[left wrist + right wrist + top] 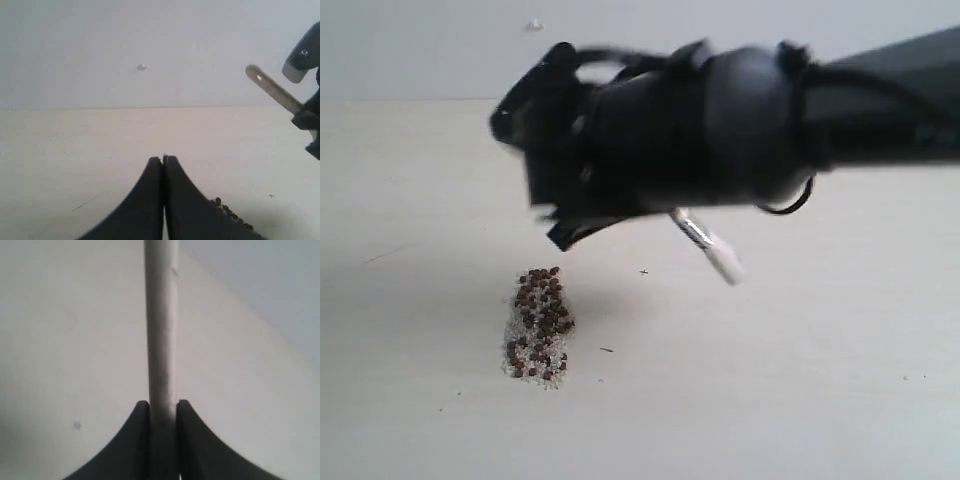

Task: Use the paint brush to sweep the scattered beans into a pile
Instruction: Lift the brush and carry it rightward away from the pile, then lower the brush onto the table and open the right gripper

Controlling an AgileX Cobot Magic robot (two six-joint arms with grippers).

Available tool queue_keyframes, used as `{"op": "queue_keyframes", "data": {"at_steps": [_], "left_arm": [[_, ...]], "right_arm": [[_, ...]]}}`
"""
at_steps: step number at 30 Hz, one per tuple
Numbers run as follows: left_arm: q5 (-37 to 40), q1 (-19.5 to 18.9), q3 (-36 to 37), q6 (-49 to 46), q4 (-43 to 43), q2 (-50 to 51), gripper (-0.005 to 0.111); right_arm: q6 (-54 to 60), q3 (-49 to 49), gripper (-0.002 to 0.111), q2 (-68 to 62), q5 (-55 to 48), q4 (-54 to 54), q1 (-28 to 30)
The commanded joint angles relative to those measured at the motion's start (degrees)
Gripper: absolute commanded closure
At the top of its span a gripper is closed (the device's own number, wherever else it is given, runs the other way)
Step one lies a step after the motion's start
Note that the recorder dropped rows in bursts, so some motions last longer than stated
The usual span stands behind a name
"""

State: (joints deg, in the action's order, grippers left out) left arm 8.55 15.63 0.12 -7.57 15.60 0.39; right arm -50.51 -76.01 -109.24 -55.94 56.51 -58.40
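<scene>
My left claw [163, 160] is closed and empty. The beans [542, 300] lie in one dense pile [540, 335] on the desk [800, 380], with no clear strays. My right claw [162, 404] clamps the paint brush [708, 245], held above the desk to the right of the pile. I judge the sweeping essentially done.

No lettering, label, brand or number is legible on anything seen from my two wrist cameras or the exterior camera. The only thing like a sign is a tiny dark cross [643, 271] on the table [800, 380], at about 2 o'clock from the pile [540, 325]. It also shows in my left wrist view. It does not read as a character.
</scene>
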Motion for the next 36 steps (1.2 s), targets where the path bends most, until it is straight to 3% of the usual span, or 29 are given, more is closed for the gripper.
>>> {"op": "queue_keyframes", "data": {"at_steps": [1,4,7,12,22,28,36], "left_arm": [[-0.55,0.39,-0.12,0.30,0.58,-0.39,0.107],[-0.55,0.39,-0.12,0.30,0.58,-0.39,0.107],[-0.55,0.39,-0.12,0.30,0.58,-0.39,0.107],[-0.55,0.39,-0.12,0.30,0.58,-0.39,0.107],[-0.55,0.39,-0.12,0.30,0.58,-0.39,0.107],[-0.55,0.39,-0.12,0.30,0.58,-0.39,0.107],[-0.55,0.39,-0.12,0.30,0.58,-0.39,0.107]], "right_arm": [[33.04,-0.41,0.108,3.25,5.64,-35.64,12.97],[47.43,-0.41,0.108,3.76,5.31,-53.01,21.78],[52.59,-0.41,0.108,4.01,5.31,-64.84,27.43],[63.05,-0.07,0.108,4.01,4.05,-77.36,31.01],[92.40,10.81,0.108,3.13,3.50,-107.72,39.28],[93.11,12.74,0.108,2.64,3.72,-114.17,44.27],[93.86,12.74,0.108,-4.88,3.45,-121.56,44.48]]}}
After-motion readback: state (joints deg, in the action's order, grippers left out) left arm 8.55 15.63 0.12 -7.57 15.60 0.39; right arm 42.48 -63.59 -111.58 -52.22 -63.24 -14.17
